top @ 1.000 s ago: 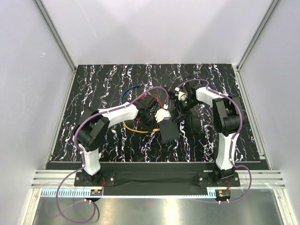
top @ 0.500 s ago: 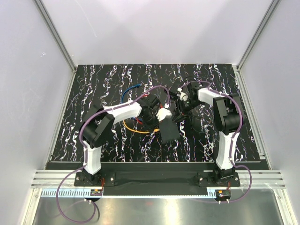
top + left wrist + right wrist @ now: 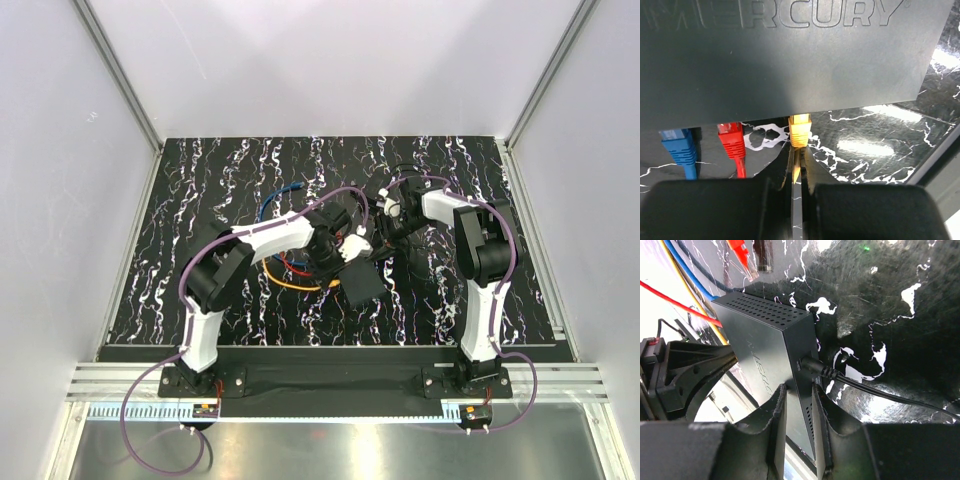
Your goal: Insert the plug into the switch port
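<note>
Left gripper (image 3: 799, 172) pinched shut on yellow plug (image 3: 800, 131), nose at the switch box (image 3: 790, 60) port, seating unconfirmed; right gripper (image 3: 799, 407) clamps the box edge.

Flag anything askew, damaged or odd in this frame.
Nothing damaged or spilled. The black switch is skewed to the table edges, pinched at one end by the right fingers. The yellow plug meets its edge, held from behind by the left fingers; whether it is seated cannot be told.
</note>
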Robot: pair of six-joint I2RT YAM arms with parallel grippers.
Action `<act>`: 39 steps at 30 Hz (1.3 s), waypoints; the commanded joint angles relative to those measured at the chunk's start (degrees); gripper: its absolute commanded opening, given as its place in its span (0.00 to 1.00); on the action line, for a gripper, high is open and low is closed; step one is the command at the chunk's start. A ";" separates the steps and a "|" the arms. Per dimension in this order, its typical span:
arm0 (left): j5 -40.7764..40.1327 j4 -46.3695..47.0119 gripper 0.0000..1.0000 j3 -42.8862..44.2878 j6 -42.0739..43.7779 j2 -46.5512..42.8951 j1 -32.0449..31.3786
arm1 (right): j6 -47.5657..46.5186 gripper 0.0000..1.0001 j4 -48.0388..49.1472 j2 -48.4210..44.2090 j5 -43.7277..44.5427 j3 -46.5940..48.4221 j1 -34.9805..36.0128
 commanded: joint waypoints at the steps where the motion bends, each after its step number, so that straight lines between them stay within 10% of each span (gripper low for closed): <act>1: 5.35 17.83 0.00 6.64 -2.97 0.18 -2.31 | 2.57 0.15 -0.02 1.46 -6.05 -2.41 5.40; 27: 2.01 12.73 0.07 -6.10 7.30 -8.25 6.40 | -1.74 0.36 -7.40 0.32 4.85 8.05 -1.63; 39: 4.20 6.06 0.57 -11.82 6.97 -23.71 9.73 | -5.08 0.67 -13.01 -11.36 6.70 7.34 -4.53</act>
